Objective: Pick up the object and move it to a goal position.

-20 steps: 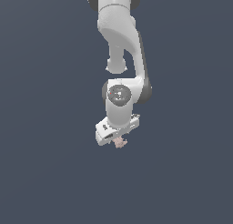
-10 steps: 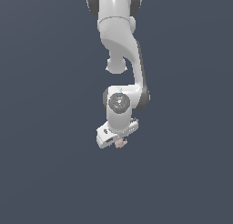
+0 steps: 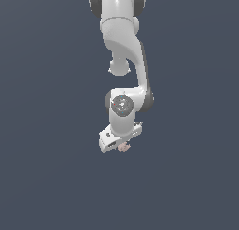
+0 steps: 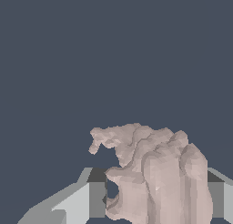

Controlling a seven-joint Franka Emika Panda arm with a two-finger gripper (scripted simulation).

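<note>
Featureless slate-blue filled the background in both views, with no counter edge, seam or shadow to say where a surface lay. The object (image 3: 123,148), a pale pinkish-beige lump with a knobbly, folded outline, sat between the fingers of the end effector (image 3: 122,147), which were pressed against its two sides and pinching it. It looked rigid and, judging by how small it was beside the white hand, light; the uneven ridges probably gave the flat finger pads only a few contact points, so it could twist or slip if jolted. The wrist view showed the broad lower body of the object (image 4: 157,173) sitting between the pads, the soundest place to hold, while the thin lobe jutting off to one side looked a poor grip. No goal marker was visible anywhere. The object's underside and far face were hidden, and whether it hung clear of any surface could not be told.
</note>
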